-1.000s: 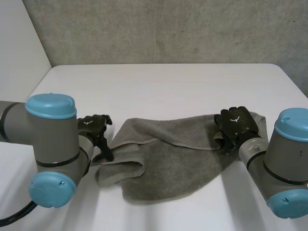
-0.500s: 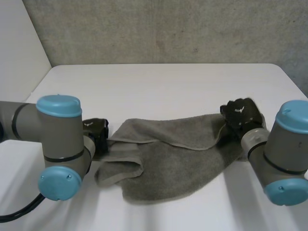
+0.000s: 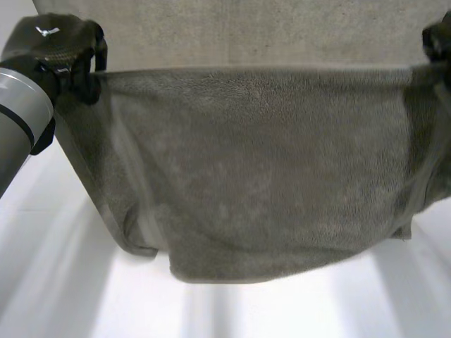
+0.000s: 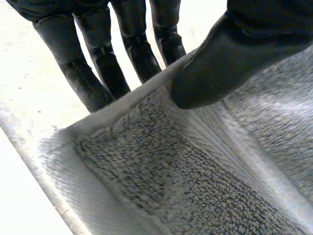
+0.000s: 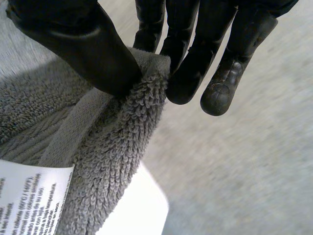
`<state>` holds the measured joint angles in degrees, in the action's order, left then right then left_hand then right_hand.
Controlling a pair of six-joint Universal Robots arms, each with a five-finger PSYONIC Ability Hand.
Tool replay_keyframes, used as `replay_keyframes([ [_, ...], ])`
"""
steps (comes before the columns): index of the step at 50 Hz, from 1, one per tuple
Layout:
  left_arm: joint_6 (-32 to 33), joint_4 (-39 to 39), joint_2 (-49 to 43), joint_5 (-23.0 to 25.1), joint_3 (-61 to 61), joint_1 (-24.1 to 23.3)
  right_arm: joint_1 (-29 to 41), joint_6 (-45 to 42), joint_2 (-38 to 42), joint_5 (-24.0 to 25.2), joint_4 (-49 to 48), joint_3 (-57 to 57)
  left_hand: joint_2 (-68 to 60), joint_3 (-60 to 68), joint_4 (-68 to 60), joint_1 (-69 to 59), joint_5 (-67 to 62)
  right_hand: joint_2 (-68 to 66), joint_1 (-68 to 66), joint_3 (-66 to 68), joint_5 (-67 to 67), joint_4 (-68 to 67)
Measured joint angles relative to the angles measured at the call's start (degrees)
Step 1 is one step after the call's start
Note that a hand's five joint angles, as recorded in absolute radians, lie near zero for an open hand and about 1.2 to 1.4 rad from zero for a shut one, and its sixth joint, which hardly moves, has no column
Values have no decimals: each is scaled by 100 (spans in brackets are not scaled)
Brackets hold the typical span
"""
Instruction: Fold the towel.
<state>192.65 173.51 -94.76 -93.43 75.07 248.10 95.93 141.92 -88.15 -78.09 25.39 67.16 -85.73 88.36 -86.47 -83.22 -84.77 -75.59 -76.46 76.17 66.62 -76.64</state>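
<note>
Black left hand [image 3: 53,42] with small white mark [image 3: 46,32], grey arm [image 3: 17,113], black right hand [image 3: 440,36]

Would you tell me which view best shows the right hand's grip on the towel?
The right wrist view: the right hand pinches a towel corner between thumb and fingers, near a label. The head view catches that hand's edge at the towel's upper corner. The left wrist view shows the left hand pinching the opposite corner.

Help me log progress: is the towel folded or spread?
Spread. The towel hangs open, its top edge stretched between the left hand and right hand, each pinching a top corner.
</note>
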Motion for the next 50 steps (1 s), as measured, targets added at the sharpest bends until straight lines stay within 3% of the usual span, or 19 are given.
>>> replay_keyframes([
  [4,606,-454,-386,251,-49,107,45,-522,553,34,432,-135,-1,2,0,-1,0,0,0,0,0,0],
  [10,1087,-1093,-1472,295,-251,153,489,-1028,1495,-314,501,-162,-1,4,0,-5,0,0,0,0,0,0],
  [18,1158,-1200,-2639,276,-1502,164,952,-1157,2627,-817,-445,-994,-1,11,0,-13,-1,0,0,0,0,0],
  [22,1086,-641,-2842,228,-2580,160,1043,-1029,2781,-987,-1944,-1456,-60,16,0,-23,0,0,0,0,0,0],
  [26,1026,445,-2785,70,-3363,153,1052,-822,2516,-1068,-3817,-1444,-61,19,0,-23,0,0,-1,0,0,0],
  [28,1002,1418,-2608,-93,-3658,140,1041,-678,2148,-1083,-5025,-1236,-61,22,0,-23,-1,0,-1,0,0,0],
  [32,991,2374,-2306,-244,-3629,109,1018,-504,1731,-1045,-5758,-946,-61,22,0,-23,-1,0,-1,0,54,0],
  [40,946,2684,-1948,-294,-2583,61,957,-170,1518,-462,-4851,-584,-61,23,0,-25,-50,0,-1,0,55,0],
  [50,851,2636,-1695,-118,-88,128,788,-4,1633,548,-4076,674,-61,27,0,-27,-50,0,-1,0,55,0],
])
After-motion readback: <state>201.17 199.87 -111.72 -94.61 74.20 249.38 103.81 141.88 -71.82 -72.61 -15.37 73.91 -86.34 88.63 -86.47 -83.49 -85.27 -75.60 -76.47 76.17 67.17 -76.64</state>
